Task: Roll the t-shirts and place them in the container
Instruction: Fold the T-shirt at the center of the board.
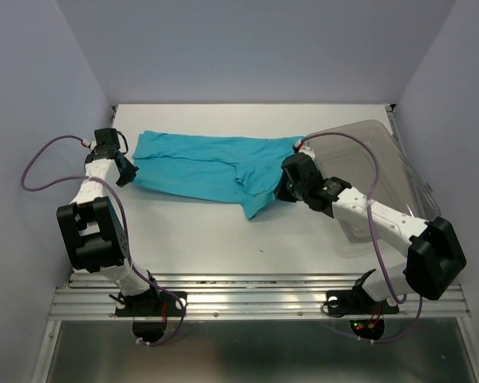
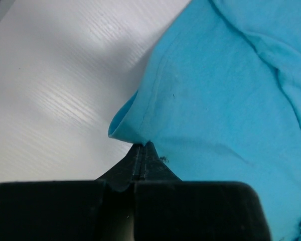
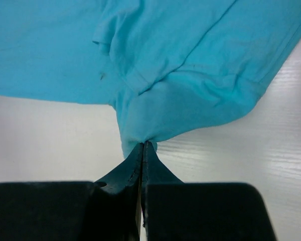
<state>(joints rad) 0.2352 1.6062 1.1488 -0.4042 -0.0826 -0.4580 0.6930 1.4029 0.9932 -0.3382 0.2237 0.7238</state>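
Jaws of both arms are pressed together on cloth: our left gripper (image 2: 143, 146) pinches the left edge and our right gripper (image 3: 144, 144) a near-right corner of the plain teal thin-fabric t-shirt (image 1: 207, 163), which lies flat on the white table (image 1: 223, 247), long axis running left-right between them.

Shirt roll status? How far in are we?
Done: the t-shirt lies flat across the table, apparently folded into a long band. In hand: the left gripper is shut on the hem at its left end, and the right gripper is shut on a bunched corner at its right end. Left: no rolled section shows anywhere, so the whole roll is yet to do.
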